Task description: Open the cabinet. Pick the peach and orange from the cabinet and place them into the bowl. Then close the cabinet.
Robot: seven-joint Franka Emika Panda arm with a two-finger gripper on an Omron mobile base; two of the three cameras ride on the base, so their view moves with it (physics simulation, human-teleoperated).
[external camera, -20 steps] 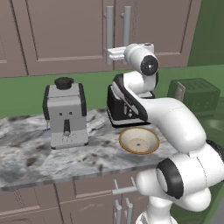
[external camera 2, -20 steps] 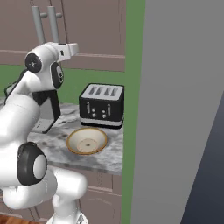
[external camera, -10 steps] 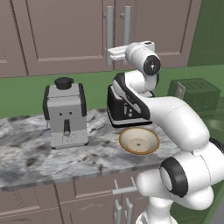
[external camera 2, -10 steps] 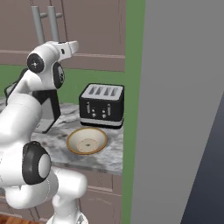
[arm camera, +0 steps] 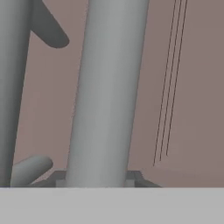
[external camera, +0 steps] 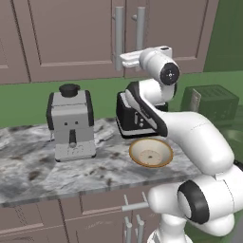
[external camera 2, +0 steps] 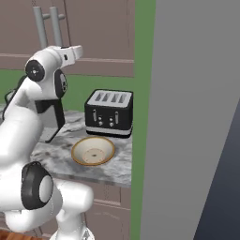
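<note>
1. The cabinet (external camera: 71, 33), in the left base view, is the mauve-brown panelled wall unit above the surface (external camera: 28, 171), the left door shut, the right slightly ajar. Its two long grey bar handles stand upright side by side; the left handle (external camera: 118, 38) is free, and my pincer (external camera: 127, 59) is up at the foot of the right handle (external camera: 140, 23).
2. Same view, around me: a grey coffee machine (external camera: 71, 124) with a black knob stands to the left on the marbled surface. The black toaster (external camera: 135, 121) sits behind my forearm, partly hidden by it. The bowl (external camera: 151, 153), tan-rimmed and cream inside, lies in front of the toaster, with nothing in it. My own arm crosses in front of the lower cabinet door.
3. The right base view shows the cabinet (external camera 2: 93, 28) at the upper left, the right door slightly ajar, the two handles near its left edge. The toaster (external camera 2: 108, 114) is in plain sight here with four slots on top, the bowl (external camera 2: 93, 151) just before it on the surface (external camera 2: 117, 168). A broad grey wall fills the right side, with a green strip beside it.
4. The hand view sits close against the door panel (arm camera: 192, 87). One grey handle bar (arm camera: 109, 87) runs up the middle, and my pincer is clenched on it at the bottom edge, a dark fingertip (arm camera: 133, 178) on each side. The other bar (arm camera: 13, 87) stands at the left with its stub mounts.
</note>
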